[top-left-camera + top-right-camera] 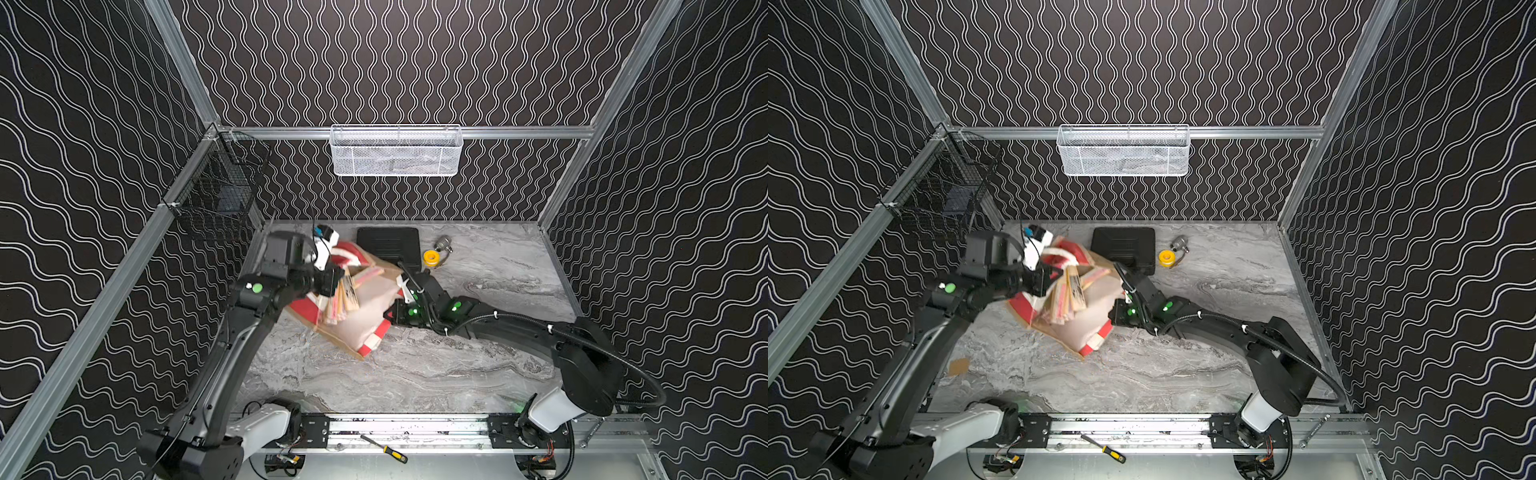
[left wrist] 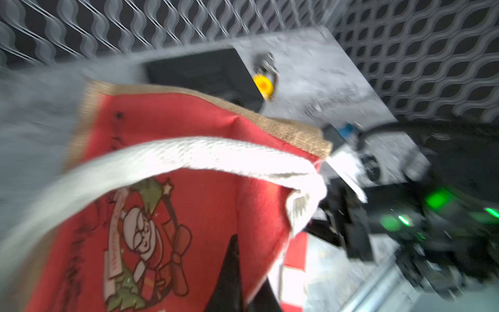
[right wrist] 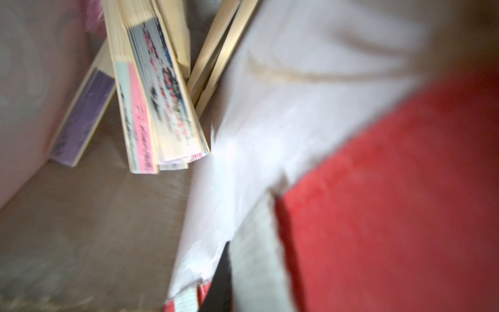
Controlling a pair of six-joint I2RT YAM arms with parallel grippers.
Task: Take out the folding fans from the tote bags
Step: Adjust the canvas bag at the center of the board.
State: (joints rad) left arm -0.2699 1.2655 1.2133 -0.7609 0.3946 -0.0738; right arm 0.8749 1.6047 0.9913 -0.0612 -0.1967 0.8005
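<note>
My left gripper (image 1: pixel 332 279) pinches the red side wall of the jute tote bag (image 1: pixel 370 316) near the table's (image 1: pixel 457 365) far left corner, with the folding fans (image 1: pixel 344 296) leaning inside. My right gripper (image 1: pixel 402 283) is at the opposite rim, its grip unclear. The mouth is best held wide and steady so the fans can be lifted straight out.

Folding fans (image 3: pixel 159 102) blurred (tote bag (image 2: pixel 189 121) too).

black case (image 1: pixel 388 245) beside yellow roll (image 1: pixel 431 257); screwdriver (image 1: pixel 384 449) near front rail (image 1: pixel 415 428); white mesh basket (image 1: pixel 395 151) hanging

My marble table (image 1: pixel 457 365) bears the tote bag (image 1: pixel 374 309) left of centre, black case (image 1: pixel 388 243) and yellow roll (image 1: pixel 431 257) near its far edge.
</note>
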